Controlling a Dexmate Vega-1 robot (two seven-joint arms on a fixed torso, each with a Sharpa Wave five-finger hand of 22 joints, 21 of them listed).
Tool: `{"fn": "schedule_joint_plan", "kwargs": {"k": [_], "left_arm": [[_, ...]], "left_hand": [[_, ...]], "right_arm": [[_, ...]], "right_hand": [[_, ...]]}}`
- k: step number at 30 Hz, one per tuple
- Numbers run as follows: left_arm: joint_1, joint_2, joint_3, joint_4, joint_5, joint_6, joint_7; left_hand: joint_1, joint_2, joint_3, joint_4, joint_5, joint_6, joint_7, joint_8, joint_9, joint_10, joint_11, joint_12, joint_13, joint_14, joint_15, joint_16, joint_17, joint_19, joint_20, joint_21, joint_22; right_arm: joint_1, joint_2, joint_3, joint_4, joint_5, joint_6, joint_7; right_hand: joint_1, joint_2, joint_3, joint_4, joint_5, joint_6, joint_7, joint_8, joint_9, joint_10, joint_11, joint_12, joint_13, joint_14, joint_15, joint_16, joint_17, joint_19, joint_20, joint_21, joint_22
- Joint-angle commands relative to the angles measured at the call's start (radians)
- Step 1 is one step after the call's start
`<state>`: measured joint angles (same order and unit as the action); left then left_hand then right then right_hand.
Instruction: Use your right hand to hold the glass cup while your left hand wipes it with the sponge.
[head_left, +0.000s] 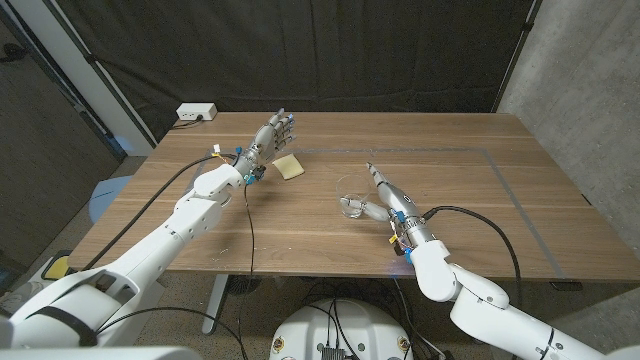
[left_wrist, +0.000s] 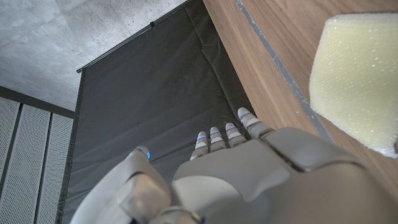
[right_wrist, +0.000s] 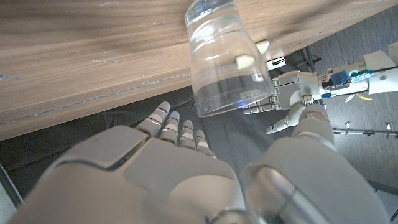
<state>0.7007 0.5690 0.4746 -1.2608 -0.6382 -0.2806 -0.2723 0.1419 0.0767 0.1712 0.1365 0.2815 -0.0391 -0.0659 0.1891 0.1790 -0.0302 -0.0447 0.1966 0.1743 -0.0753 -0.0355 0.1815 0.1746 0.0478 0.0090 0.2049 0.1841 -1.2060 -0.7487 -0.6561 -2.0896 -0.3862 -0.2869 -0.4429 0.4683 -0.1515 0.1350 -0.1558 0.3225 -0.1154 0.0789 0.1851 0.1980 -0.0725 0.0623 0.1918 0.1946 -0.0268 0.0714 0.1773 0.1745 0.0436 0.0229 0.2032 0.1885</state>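
The clear glass cup (head_left: 351, 201) stands upright on the wooden table (head_left: 480, 215), a little right of the middle. My right hand (head_left: 386, 194) is just right of it with fingers stretched straight and the thumb reaching toward the cup's base; nothing is held. In the right wrist view the cup (right_wrist: 222, 61) sits just past my right hand (right_wrist: 155, 177). The pale yellow sponge (head_left: 289, 166) lies on the table to the cup's far left. My left hand (head_left: 268, 140) stands beside it, fingers straight and apart. In the left wrist view the sponge (left_wrist: 357, 81) lies beside my left hand (left_wrist: 249, 177).
A white power strip (head_left: 196, 113) sits at the table's back left corner. A thin tape line (head_left: 505, 175) marks a rectangle across most of the table. A black cable (head_left: 248, 215) hangs from my left wrist. A dark curtain closes the back.
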Motion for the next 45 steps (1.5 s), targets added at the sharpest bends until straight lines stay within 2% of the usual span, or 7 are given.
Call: {"fn": "schedule_joint_plan", "kwargs": {"k": [1, 17, 34, 38, 40, 42, 45], "left_arm": [[-0.016, -0.01, 0.004, 0.024, 0.001, -0.002, -0.011], [-0.037, -0.03, 0.004, 0.073, -0.002, -0.016, -0.038], [-0.04, -0.03, -0.003, 0.076, -0.002, -0.011, -0.032], [-0.043, -0.032, -0.002, 0.076, 0.0, -0.011, -0.031], [-0.044, -0.032, -0.002, 0.075, 0.0, -0.008, -0.032], [-0.044, -0.031, -0.001, 0.074, 0.003, -0.008, -0.031], [-0.044, -0.031, -0.001, 0.069, 0.004, -0.005, -0.027]], "left_hand": [[0.001, 0.003, -0.004, 0.0, 0.005, 0.003, 0.0, 0.005, 0.004, 0.006, -0.002, -0.002, 0.006, 0.006, -0.018, 0.0, 0.001, 0.01, 0.002, 0.007, 0.003], [0.0, 0.004, -0.008, 0.001, 0.006, 0.003, 0.001, 0.004, 0.004, 0.006, -0.001, -0.002, 0.006, 0.006, -0.016, 0.0, 0.001, 0.009, 0.002, 0.006, 0.003], [0.0, 0.004, -0.012, 0.002, 0.006, 0.004, -0.001, 0.004, 0.004, 0.007, -0.003, -0.002, 0.006, 0.007, -0.017, 0.0, 0.001, 0.01, 0.002, 0.007, 0.003], [0.0, 0.004, -0.013, 0.002, 0.007, 0.002, 0.0, 0.004, 0.004, 0.006, -0.004, -0.003, 0.006, 0.007, -0.017, 0.0, 0.001, 0.011, 0.001, 0.007, 0.003], [0.0, 0.005, -0.013, 0.002, 0.007, 0.002, 0.0, 0.003, 0.004, 0.005, -0.002, -0.003, 0.006, 0.007, -0.016, 0.0, 0.001, 0.01, 0.001, 0.007, 0.003], [0.0, 0.005, -0.014, 0.002, 0.007, 0.002, 0.001, 0.003, 0.004, 0.005, -0.002, -0.003, 0.006, 0.007, -0.016, 0.0, 0.001, 0.011, 0.001, 0.007, 0.003], [0.0, 0.005, -0.014, 0.002, 0.007, 0.001, 0.001, 0.003, 0.004, 0.005, -0.002, -0.003, 0.006, 0.006, -0.017, 0.0, 0.001, 0.011, 0.002, 0.007, 0.003]], "right_arm": [[0.046, 0.016, -0.053, 0.025, -0.041, -0.048, 0.04], [0.095, 0.083, -0.056, 0.116, -0.025, -0.051, 0.0], [0.135, 0.088, -0.054, 0.175, 0.08, 0.038, 0.076], [0.139, 0.091, -0.04, 0.205, 0.151, 0.113, 0.102], [0.144, 0.088, -0.034, 0.221, 0.188, 0.15, 0.126], [0.144, 0.09, -0.031, 0.231, 0.212, 0.169, 0.138], [0.146, 0.091, -0.03, 0.235, 0.222, 0.175, 0.144]], "right_hand": [[0.02, 0.003, -0.006, -0.003, 0.012, -0.017, -0.001, 0.002, 0.002, -0.014, 0.0, -0.003, 0.0, -0.01, 0.0, -0.001, 0.004, -0.002, -0.011, -0.004, 0.004], [0.072, 0.024, -0.001, -0.005, 0.024, -0.028, 0.007, 0.01, 0.003, -0.019, 0.0, 0.007, 0.001, 0.003, -0.017, 0.008, 0.005, 0.025, -0.019, 0.008, 0.003], [0.116, 0.026, -0.007, -0.002, 0.031, 0.045, -0.004, 0.041, 0.005, -0.013, 0.018, 0.018, 0.002, 0.001, 0.0, 0.007, 0.005, 0.02, -0.005, 0.006, 0.004], [0.128, 0.074, 0.003, 0.016, 0.035, 0.096, -0.02, 0.056, 0.005, -0.008, 0.033, 0.022, 0.002, -0.009, 0.016, 0.006, 0.007, 0.004, 0.011, 0.002, 0.006], [0.136, 0.107, 0.01, 0.027, 0.033, 0.15, -0.061, 0.068, 0.003, -0.014, 0.039, 0.023, 0.003, -0.038, 0.031, 0.001, 0.007, -0.029, 0.026, -0.006, 0.007], [0.141, 0.121, 0.014, 0.029, 0.03, 0.154, -0.061, 0.065, 0.002, -0.023, 0.039, 0.02, 0.003, -0.058, 0.037, -0.003, 0.007, -0.056, 0.04, -0.013, 0.008], [0.149, 0.128, 0.018, 0.027, 0.029, 0.141, -0.057, 0.057, 0.001, -0.029, 0.039, 0.019, 0.003, -0.062, 0.039, -0.002, 0.007, -0.058, 0.042, -0.012, 0.008]]}}
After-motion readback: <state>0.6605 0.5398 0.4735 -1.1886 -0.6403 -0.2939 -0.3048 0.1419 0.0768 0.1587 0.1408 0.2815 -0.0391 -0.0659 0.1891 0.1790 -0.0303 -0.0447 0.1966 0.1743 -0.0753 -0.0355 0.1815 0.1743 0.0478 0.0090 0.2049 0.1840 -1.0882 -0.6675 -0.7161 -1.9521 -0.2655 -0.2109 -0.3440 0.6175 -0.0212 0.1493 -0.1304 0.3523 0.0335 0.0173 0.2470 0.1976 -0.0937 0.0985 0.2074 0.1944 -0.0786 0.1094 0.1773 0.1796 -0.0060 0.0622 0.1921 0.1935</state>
